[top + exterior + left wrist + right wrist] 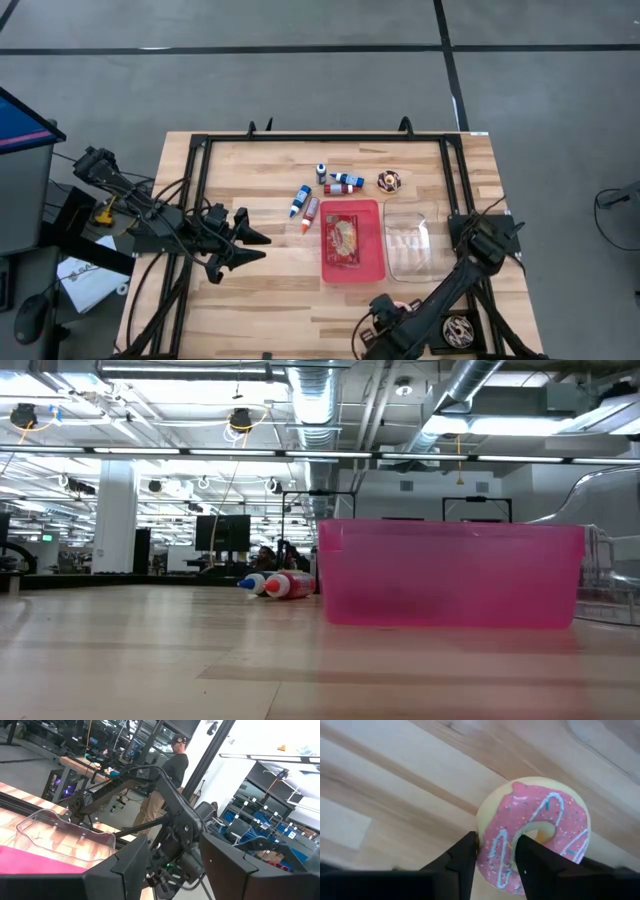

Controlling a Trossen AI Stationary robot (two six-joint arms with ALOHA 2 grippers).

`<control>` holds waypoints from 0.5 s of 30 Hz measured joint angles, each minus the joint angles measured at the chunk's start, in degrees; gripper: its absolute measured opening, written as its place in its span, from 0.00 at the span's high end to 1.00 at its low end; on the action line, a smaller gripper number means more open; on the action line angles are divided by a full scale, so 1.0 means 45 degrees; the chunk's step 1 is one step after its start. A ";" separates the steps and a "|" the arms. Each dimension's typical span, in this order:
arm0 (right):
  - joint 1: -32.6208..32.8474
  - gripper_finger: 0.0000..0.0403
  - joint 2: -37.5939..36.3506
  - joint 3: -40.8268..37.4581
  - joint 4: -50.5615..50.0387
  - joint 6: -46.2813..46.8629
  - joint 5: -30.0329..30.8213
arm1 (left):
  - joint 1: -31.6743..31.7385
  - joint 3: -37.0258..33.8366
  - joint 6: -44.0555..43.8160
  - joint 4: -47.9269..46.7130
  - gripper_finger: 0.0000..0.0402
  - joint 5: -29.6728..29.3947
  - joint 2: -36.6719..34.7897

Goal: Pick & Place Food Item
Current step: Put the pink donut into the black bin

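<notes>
Two fingers of my right gripper are clamped on the pink donut: one finger sits against the outer edge of the ring and the other stands in the hole, with the iced band pinched between them. The donut is held roughly flat above the bare wood of the tabletop. In the high view that gripper is at the 6 o'clock edge of the tabletop, and the donut itself partly shows beside my wrist there.

My left gripper waits at 9 o'clock, its fingers apart and pointing toward the middle, holding nothing.

The pink tray lies at the centre, with a patterned food item inside it. A clear container sits just beside the tray at its 3 o'clock. A cluster of small bottles lies at the tray's 11 to 12 o'clock, and a chocolate donut rests at its 1 o'clock, apart from the bottles.

Past my left fingers, beyond the tabletop, a person in dark clothes and a cap stands in the room
</notes>
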 joint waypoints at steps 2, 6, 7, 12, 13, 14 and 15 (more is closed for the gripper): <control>0.0030 0.72 -0.0287 0.0008 -0.0075 0.0173 0.0017 | 0.0000 0.0000 0.0000 -0.0005 0.56 0.0000 0.0000; 0.0330 0.72 -0.0862 0.0008 -0.0669 0.1137 0.0033 | 0.0000 0.0000 0.0101 -0.0010 0.56 -0.0005 0.0000; 0.0447 0.72 -0.0974 0.0008 -0.0857 0.1456 0.0028 | 0.0000 0.0000 0.0187 -0.0005 0.56 -0.0005 0.0000; 0.1299 0.72 -0.1265 0.0008 -0.1827 0.3339 -0.0556 | 0.0000 0.0000 0.0341 -0.0012 0.56 -0.0005 0.0000; 0.1474 0.72 -0.1273 0.0008 -0.1886 0.3555 -0.0815 | 0.0000 0.0000 0.0383 -0.0015 0.56 -0.0005 0.0000; 0.1643 0.72 -0.1265 0.0008 -0.1872 0.3655 -0.1118 | 0.0001 0.0000 0.0400 -0.0015 0.56 -0.0005 0.0000; 0.1795 0.72 -0.1251 0.0008 -0.1863 0.3704 -0.1394 | 0.0025 0.0000 0.0404 -0.0015 0.56 -0.0003 0.0000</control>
